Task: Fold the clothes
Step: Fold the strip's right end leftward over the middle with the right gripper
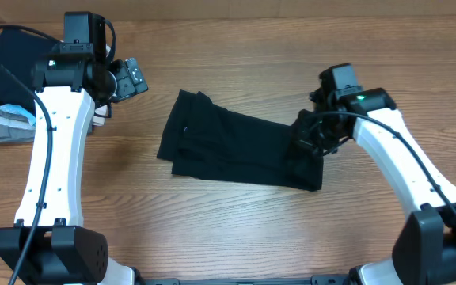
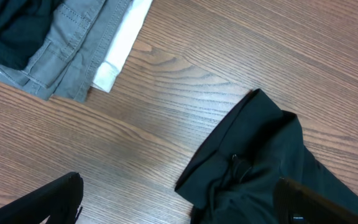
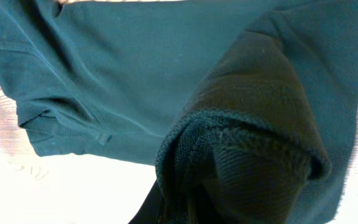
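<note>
Had black shirt (image 1: 228,150) already narrowed to a strip; pinched its end in closed right pincer (image 1: 311,142); held left pincer (image 1: 129,79) agape, empty; left crosswise folds undone.

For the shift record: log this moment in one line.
stage: mid-fold | black shirt: folded strip | right gripper: shut on its right end | left gripper: open, empty, off the shirt

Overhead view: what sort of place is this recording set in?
Probably a robotics lab bench: a wood-grain table, a white left robot arm and a white right robot arm based at its near edge, and a soft black shirt laid out for folding.
</note>
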Motion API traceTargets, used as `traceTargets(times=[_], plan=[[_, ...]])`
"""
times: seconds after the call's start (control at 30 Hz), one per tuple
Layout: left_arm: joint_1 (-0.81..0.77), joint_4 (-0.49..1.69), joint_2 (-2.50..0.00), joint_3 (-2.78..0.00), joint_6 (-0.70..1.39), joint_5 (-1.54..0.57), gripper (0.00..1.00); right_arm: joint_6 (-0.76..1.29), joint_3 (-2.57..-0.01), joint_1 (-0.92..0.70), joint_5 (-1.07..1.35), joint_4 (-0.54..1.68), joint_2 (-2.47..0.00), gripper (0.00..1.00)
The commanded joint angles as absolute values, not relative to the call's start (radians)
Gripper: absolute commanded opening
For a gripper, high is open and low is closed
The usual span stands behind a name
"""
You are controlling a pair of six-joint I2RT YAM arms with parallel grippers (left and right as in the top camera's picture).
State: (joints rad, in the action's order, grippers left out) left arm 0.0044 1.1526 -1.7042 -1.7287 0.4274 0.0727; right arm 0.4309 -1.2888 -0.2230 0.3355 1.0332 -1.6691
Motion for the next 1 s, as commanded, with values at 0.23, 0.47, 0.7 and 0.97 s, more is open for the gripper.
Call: traceTargets(times=[0.23,0.47,0.7,0.97], plan=[[0.008,1.151,-1.713,-1.736,0.442,0.089,1.0,0.503,-1.315,-0.319,0.342,0.882,-1.811,0.04],[0.008,1.151,-1.713,-1.736,0.442,0.089,1.0,0.503,-1.315,-0.355,0.349,0.786,-1.828,0.11],[0.008,1.151,-1.713,-1.736,0.442,0.089,1.0,0.427,-1.328,-0.335,0.456,0.754,-1.827,0.72],[0.008,1.152,-1.713,-1.736,0.442,0.089,1.0,0.339,-1.379,-0.267,0.617,0.781,-1.79,0.79]])
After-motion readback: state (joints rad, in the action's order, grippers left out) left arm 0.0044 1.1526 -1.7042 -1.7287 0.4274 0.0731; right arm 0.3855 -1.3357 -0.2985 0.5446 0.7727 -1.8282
